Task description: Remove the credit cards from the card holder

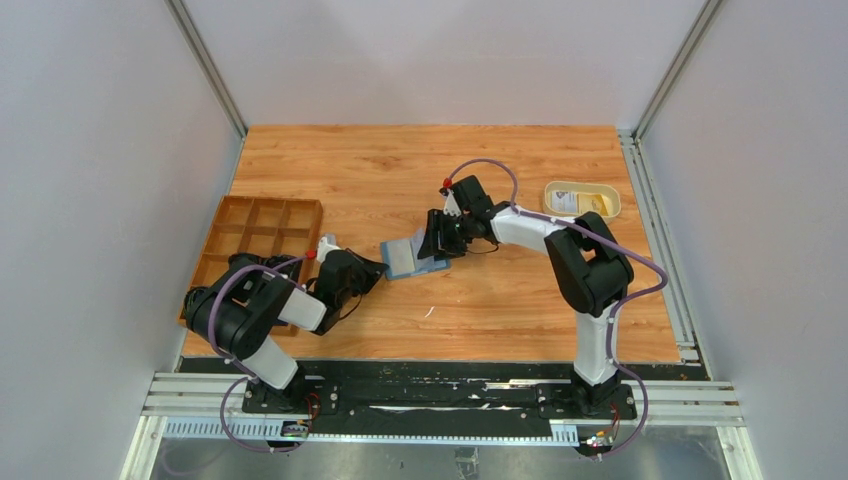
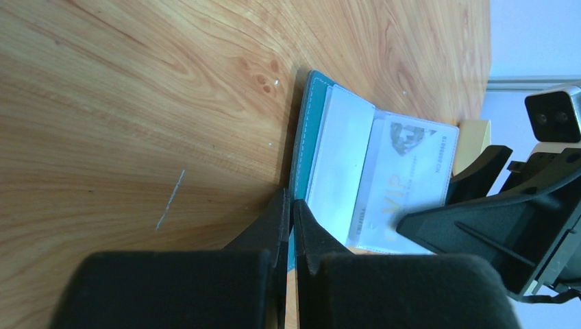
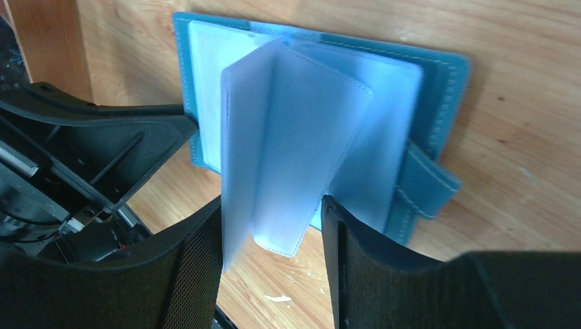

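Note:
The blue card holder (image 1: 410,258) lies open on the table, its clear sleeves fanned upward (image 3: 301,137). My left gripper (image 2: 291,205) is shut on the teal cover's near edge (image 2: 301,157). A whitish credit card marked VIP (image 2: 411,175) sits inside a clear sleeve. My right gripper (image 3: 273,233) stands open around the raised sleeves, which hang loosely between its fingers; one sleeve brushes the left finger (image 3: 195,264). The closure tab (image 3: 425,185) sticks out at the holder's right side. In the top view the right gripper (image 1: 440,237) is over the holder's far right edge.
A brown wooden compartment tray (image 1: 258,238) lies at the left, close behind the left arm. A cream oval dish (image 1: 581,199) at the back right holds a yellowish card and a whitish one. Grey walls enclose the table.

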You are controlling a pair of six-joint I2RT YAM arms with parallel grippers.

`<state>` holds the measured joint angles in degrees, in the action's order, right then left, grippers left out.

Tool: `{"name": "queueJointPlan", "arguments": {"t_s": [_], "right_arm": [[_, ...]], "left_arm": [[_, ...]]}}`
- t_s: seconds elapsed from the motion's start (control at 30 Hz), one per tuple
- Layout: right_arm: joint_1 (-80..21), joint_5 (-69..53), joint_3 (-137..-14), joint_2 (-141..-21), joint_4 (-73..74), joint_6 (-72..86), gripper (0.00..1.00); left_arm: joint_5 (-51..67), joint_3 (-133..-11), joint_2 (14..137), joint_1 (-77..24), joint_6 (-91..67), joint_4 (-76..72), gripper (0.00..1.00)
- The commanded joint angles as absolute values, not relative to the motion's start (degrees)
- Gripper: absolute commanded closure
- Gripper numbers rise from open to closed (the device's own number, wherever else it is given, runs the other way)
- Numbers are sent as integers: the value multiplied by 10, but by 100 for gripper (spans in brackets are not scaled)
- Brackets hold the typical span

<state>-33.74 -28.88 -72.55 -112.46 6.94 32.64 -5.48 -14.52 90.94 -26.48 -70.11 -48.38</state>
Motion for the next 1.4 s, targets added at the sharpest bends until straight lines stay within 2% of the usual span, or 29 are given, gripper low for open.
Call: {"name": "queueJointPlan", "arguments": {"t_s": [0.0, 0.53, 0.93, 1.37], "right_arm": [[-363, -287, -758, -1107, 92, 327, 45], [-373, -290, -773, -1144, 99, 305, 46], [-373, -343, -795, -1200, 64, 306, 45], [-385, -228, -863, -1217, 183, 232, 45]], "left_arm": [[-56, -149, 929, -272, -694, -461, 100], [-42, -158, 943, -273, -691, -462, 100], [-28, -167, 946, -273, -681, -462, 100], [-16, -178, 951, -273, -673, -462, 100]]}}
